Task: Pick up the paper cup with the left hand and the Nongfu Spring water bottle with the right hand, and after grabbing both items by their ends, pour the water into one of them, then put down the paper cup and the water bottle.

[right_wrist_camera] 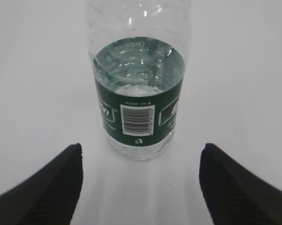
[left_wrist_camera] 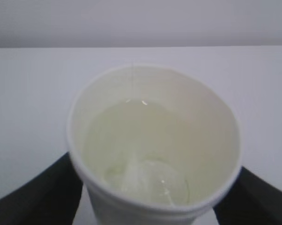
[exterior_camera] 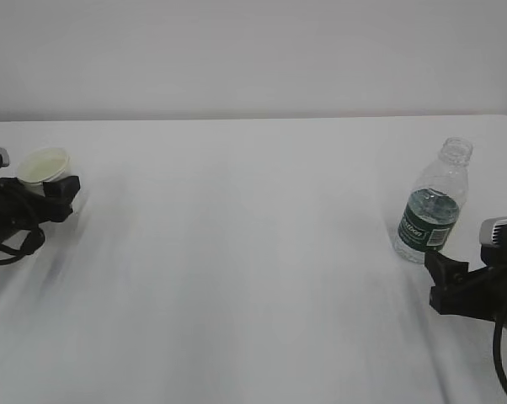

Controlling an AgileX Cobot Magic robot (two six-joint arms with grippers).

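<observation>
Paper cup [exterior_camera: 44, 165] holding water [left_wrist_camera: 136, 150] stands far left, between the left hand's [exterior_camera: 56, 192] wide fingers; bottle [exterior_camera: 434, 202] stands right, just beyond the right hand's [exterior_camera: 449, 282] wide fingers. Both should retreat straight back, touching nothing.

paper cup [left_wrist_camera: 155, 145] base cut off by frame bottom; water bottle [right_wrist_camera: 138, 84] neck cropped at top edge

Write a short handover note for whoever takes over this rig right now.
Left pincer: open, fingers either side of the paper cup, which stands on the table far left with water in it.
Right pincer: open, just short of the Nongfu Spring water bottle, upright at right, uncapped, part full.
Done, apparently: pour and set-down.
Left: back both arms clear.
</observation>
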